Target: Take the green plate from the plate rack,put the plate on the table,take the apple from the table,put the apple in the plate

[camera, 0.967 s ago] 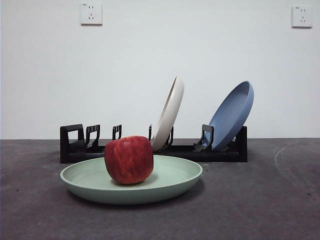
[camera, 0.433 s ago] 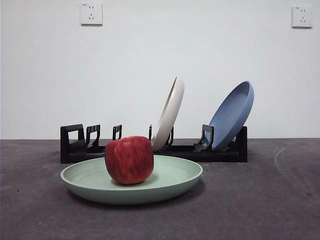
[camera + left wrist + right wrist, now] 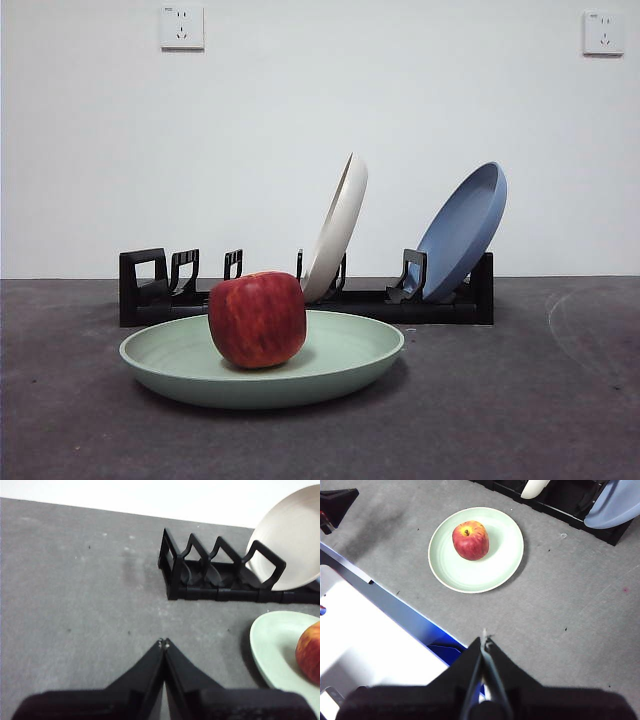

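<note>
The green plate (image 3: 340, 362) lies flat on the dark grey table (image 3: 520, 400), in front of the black plate rack (image 3: 160, 290). The red apple (image 3: 258, 319) sits in the plate, left of its middle. From high above, the right wrist view shows the plate (image 3: 505, 550) with the apple (image 3: 470, 540) in it, and my right gripper (image 3: 484, 640) is shut and empty. My left gripper (image 3: 163, 643) is shut and empty over bare table, beside the rack's loop end (image 3: 172, 565), with the plate's rim (image 3: 265, 645) and the apple (image 3: 310, 650) at the picture's edge.
A cream-white plate (image 3: 338, 228) and a blue plate (image 3: 465, 230) lean in the rack. A white and blue edge (image 3: 380, 605) beside the table shows in the right wrist view. The other arm's black tip (image 3: 337, 502) shows in that view's corner.
</note>
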{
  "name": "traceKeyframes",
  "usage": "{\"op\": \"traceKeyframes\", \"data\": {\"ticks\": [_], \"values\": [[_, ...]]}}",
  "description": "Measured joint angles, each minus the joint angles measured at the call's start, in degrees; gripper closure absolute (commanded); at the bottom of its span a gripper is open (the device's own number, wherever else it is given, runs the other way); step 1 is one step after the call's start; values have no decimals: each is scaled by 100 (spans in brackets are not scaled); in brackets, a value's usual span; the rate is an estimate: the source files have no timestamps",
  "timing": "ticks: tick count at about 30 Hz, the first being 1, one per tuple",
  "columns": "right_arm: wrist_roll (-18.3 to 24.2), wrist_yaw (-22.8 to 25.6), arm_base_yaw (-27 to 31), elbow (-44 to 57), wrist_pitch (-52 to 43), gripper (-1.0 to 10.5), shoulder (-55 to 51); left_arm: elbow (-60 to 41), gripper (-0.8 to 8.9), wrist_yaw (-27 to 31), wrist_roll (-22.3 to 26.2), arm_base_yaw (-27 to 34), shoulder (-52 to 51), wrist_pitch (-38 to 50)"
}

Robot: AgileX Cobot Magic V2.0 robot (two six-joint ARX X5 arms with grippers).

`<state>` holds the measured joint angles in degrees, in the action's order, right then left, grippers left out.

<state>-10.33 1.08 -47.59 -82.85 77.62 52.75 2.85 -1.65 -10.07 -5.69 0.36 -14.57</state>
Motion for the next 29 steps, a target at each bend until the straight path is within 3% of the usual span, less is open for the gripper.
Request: {"op": "traceKeyframes", "data": {"ticks": [3,29], "values": [[0,0,0,0,0,946,-2,-149,817,-2,0,-57,0,466],[0,0,0,2,0,946,0,-175,817,-26,2,2,4,474]]}}
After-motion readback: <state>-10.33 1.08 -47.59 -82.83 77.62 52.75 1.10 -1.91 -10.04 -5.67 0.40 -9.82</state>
